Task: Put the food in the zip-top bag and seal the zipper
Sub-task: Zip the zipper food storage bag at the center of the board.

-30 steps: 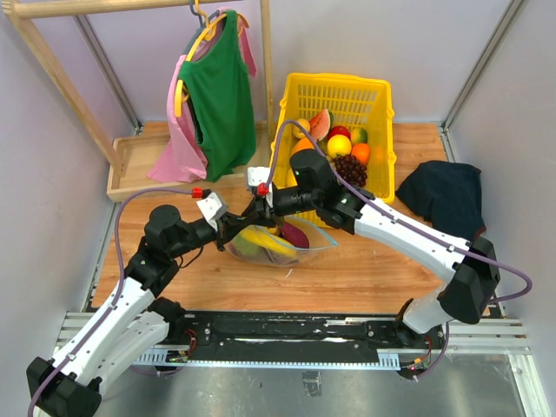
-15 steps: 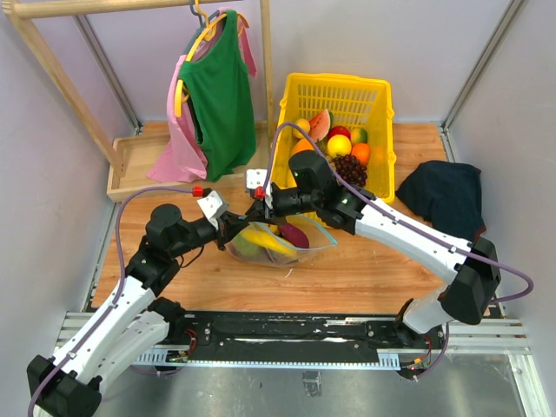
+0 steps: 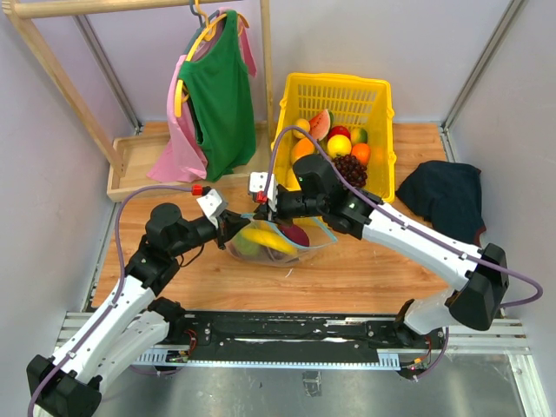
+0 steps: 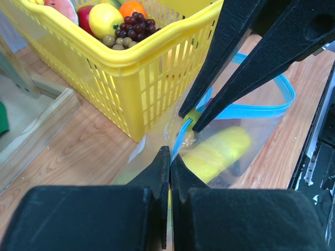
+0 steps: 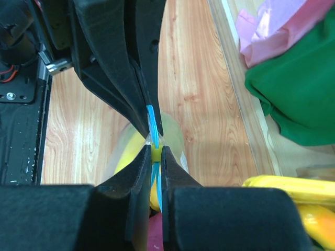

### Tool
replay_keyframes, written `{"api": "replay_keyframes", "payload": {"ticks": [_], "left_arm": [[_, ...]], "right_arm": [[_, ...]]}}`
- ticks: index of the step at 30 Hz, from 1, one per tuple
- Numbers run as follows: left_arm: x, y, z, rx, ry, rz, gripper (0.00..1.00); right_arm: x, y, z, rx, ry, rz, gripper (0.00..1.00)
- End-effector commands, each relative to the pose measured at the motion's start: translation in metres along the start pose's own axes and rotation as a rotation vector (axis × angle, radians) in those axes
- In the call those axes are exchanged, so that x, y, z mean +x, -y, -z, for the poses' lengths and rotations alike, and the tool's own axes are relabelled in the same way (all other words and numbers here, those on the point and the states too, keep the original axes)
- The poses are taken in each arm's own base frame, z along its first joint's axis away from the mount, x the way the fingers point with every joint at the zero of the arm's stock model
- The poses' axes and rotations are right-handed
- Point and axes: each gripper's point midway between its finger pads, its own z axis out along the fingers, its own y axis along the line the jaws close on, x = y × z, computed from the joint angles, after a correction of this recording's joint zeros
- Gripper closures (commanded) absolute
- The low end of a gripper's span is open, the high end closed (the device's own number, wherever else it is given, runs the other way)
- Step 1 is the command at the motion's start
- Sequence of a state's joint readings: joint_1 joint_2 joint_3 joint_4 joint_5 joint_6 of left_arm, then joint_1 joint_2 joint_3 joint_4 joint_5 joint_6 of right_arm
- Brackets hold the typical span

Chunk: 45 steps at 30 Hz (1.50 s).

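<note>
The big yellow basket (image 3: 337, 94) stood just behind the right gripper (image 5: 154, 151). The clear zip-top bag (image 4: 256, 130) sat below both grippers. A banana (image 4: 217, 151) lay inside it, just past the left gripper (image 4: 168, 154). The left gripper pinched the blue zipper (image 5: 152, 117) at the bag's end. The right gripper pinched the zipper's yellow slider, right beside it.
</note>
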<state>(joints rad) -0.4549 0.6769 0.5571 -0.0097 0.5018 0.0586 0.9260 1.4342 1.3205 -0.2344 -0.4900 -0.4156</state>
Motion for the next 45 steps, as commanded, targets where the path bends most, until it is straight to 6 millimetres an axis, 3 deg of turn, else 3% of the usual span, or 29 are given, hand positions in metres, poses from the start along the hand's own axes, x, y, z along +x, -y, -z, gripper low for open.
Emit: {"api": "replay_keyframes", "payload": {"ticks": [1,10,17,23,29,36,45], "left_arm": [[-0.032,-0.006,0.003,-0.039,0.077,-0.037,1.00],[-0.025,0.009,0.000,0.061,0.076,-0.073,0.99],[-0.019,0.019,-0.002,0.129,0.076,-0.081,0.72],[-0.014,0.022,-0.004,0.154,0.067,-0.073,0.65],[-0.013,0.025,-0.005,0.180,0.063,-0.068,0.70],[-0.013,0.029,-0.005,0.203,0.066,-0.076,0.99],[-0.019,0.026,-0.004,0.178,0.078,-0.071,1.00]], "right_arm": [[0.023,0.009,0.018,0.095,-0.109,0.003,0.99],[0.009,0.002,0.019,0.061,-0.048,-0.014,0.99],[-0.006,-0.007,0.020,0.004,0.008,-0.013,0.99],[-0.014,-0.013,0.019,-0.025,0.036,-0.006,0.99],[-0.016,-0.021,0.017,-0.057,0.039,-0.006,0.99],[-0.013,-0.024,0.014,-0.068,0.017,-0.015,0.99],[0.013,-0.010,0.023,0.028,-0.109,-0.003,0.99]]}}
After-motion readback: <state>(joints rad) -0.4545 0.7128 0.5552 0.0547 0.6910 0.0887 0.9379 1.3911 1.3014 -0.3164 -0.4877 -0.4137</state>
